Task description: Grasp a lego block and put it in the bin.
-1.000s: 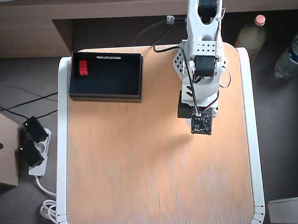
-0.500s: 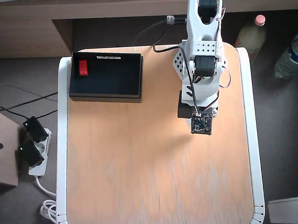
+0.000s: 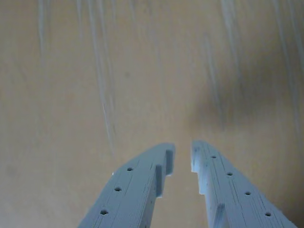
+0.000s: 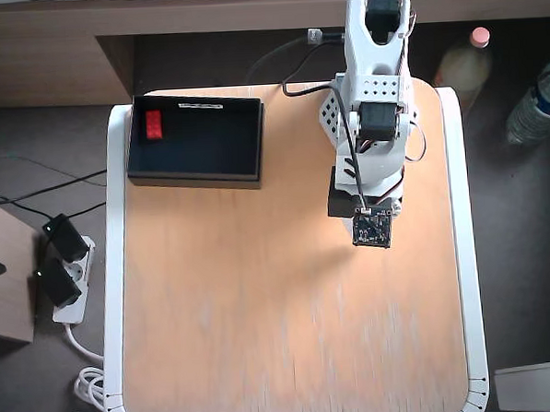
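Overhead view: I see the arm (image 4: 371,99) mounted at the far edge of the table (image 4: 291,334), folded forward so that its wrist, with a small exposed circuit board (image 4: 371,228) on top, hangs over the right-centre of the wooden top. The gripper itself is hidden beneath the wrist in this view. The bin (image 4: 196,141) sits at the far-left corner of the table, well apart from the arm, its white label strip on the long edge farthest from the table's middle. The block (image 4: 153,126) lies inside the bin, in the upper-left corner of the dark interior, close to the left wall; I cannot tell whether it touches that wall. Beyond the table, a power strip (image 4: 64,272) with two black plugs lies on the floor to the left, and two bottles (image 4: 504,79) stand on the floor to the right. Wrist view: the gripper (image 3: 183,159) enters from the bottom edge, two pale grey fingers (image 3: 137,190) with small holes along their faces. The jaws stand slightly parted, a narrow gap between the tips, and nothing is held between them; bare wood shows through the gap. Below them I see only the table surface, light orange-brown with pale streaks, and a soft dark shadow to the upper right of the tips. Neither the block nor the bin appears in the wrist view
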